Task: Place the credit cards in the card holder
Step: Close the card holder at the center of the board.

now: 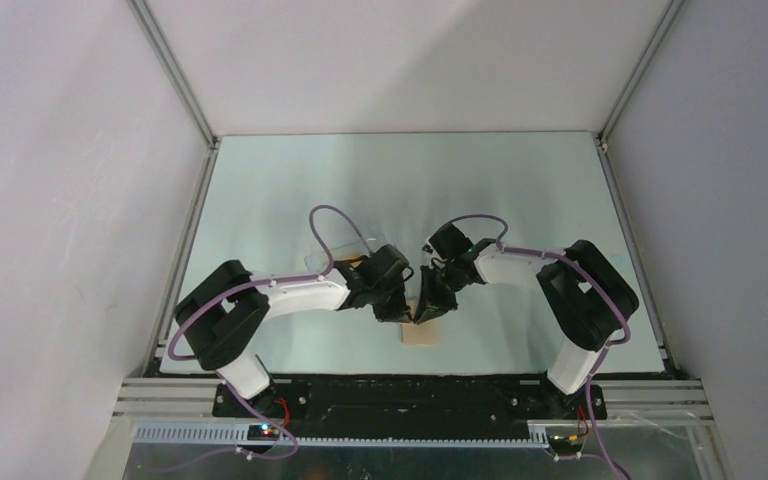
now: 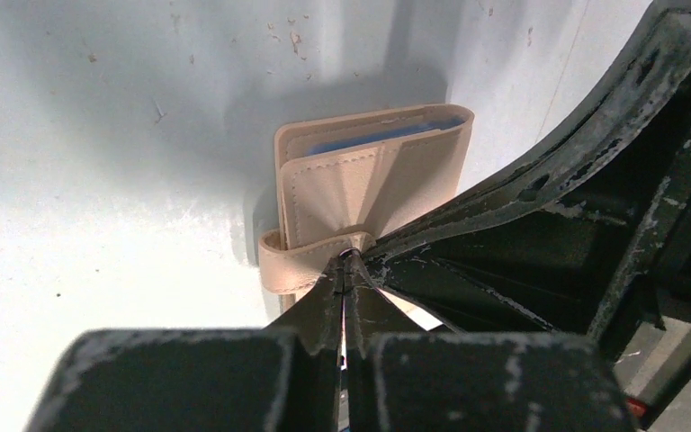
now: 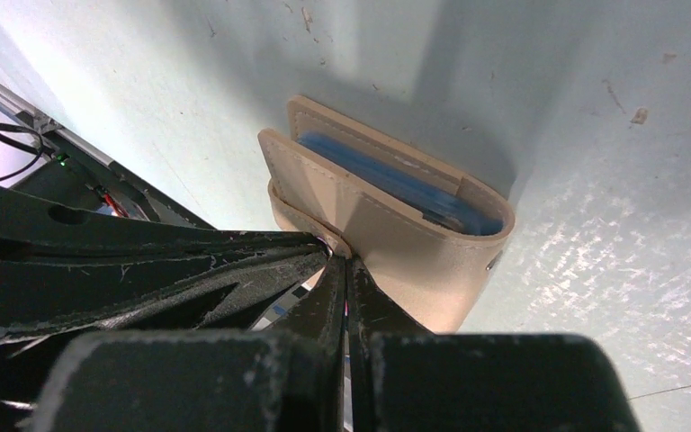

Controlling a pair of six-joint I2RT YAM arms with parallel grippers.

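The tan card holder (image 1: 422,335) lies on the table near the front edge, between the two arms. It is folded almost shut, and its blue pockets (image 2: 387,135) show at the open edge. A tan strap (image 2: 288,261) loops from its underside up onto the cover (image 3: 414,225). My left gripper (image 2: 349,261) and right gripper (image 3: 342,261) are both shut. Their tips meet at the strap's end on top of the cover, so they touch the holder. In the top view the left gripper (image 1: 400,315) and the right gripper (image 1: 426,312) stand tip to tip. The credit cards are out of view.
A clear plastic box (image 1: 345,255) sits just behind the left wrist. Grey walls and metal rails (image 1: 192,230) enclose the pale green table (image 1: 520,190) on the left, right and back sides. A pale flat scrap (image 2: 425,315) shows under the gripper tips.
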